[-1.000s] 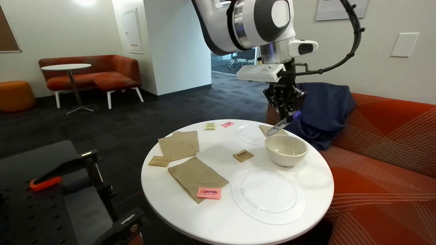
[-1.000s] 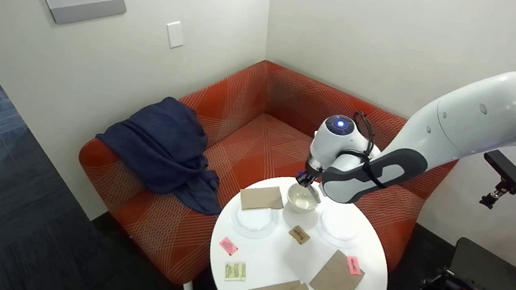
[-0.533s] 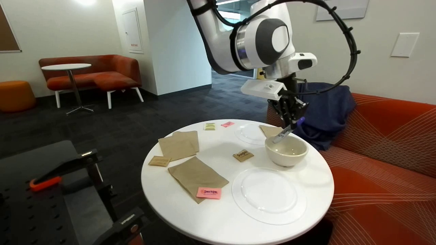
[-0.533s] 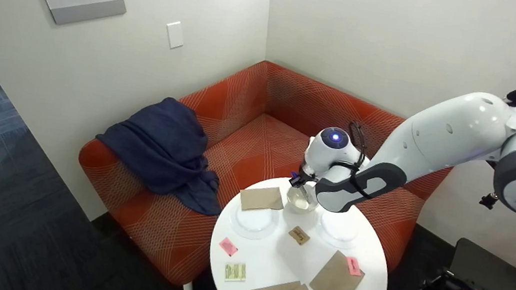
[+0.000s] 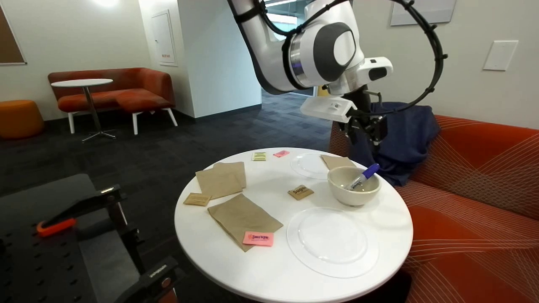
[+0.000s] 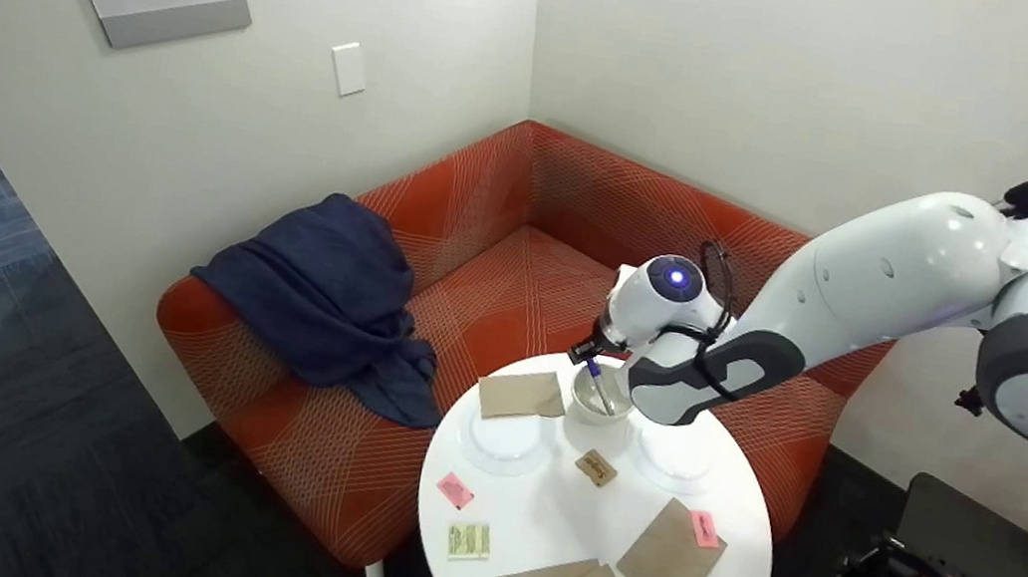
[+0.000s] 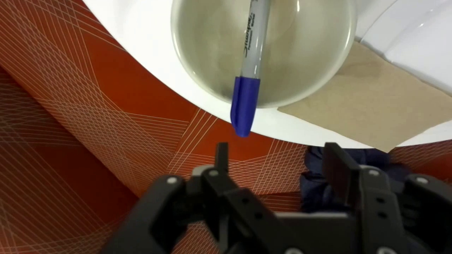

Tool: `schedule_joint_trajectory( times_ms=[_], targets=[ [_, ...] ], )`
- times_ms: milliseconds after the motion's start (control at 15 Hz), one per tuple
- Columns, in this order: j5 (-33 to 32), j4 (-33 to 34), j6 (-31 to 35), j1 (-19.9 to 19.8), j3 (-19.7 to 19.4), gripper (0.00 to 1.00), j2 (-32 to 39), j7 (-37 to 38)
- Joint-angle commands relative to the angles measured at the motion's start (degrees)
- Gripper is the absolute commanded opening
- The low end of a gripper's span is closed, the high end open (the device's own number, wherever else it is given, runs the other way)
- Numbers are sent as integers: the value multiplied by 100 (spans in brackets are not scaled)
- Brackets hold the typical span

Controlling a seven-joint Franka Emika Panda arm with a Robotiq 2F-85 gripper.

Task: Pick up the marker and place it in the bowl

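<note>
The marker (image 7: 251,65) leans inside the bowl (image 5: 353,198), its purple cap (image 7: 244,106) poking past the rim, while the gripper (image 7: 277,155) hangs above the bowl's cap side, jaws parted on nothing, a slow lift away from the bowl likely the surest way to leave it undisturbed.

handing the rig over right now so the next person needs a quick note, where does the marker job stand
End effector: open, holding nothing, above and apart from the marker.
Marker: tilted in the bowl, cap sticking out.
Bowl: upright on the round white table.
Done: marker is in the bowl.
To do: probably just back the arm off without knocking the cap.
</note>
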Motion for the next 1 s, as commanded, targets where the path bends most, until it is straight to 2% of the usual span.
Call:
schedule_joint_trajectory(
  times_ms=[0, 333, 667, 933],
  targets=[
    [194, -469, 237, 274, -196, 99, -367, -68],
    [153, -1399, 179, 579, -331, 100, -1279, -194],
    [-43, -2361, -654, 630, -241, 100, -2532, -380],
    [-535, -2912, -1532, 549, -142, 100, -3440, -258]
  ],
)
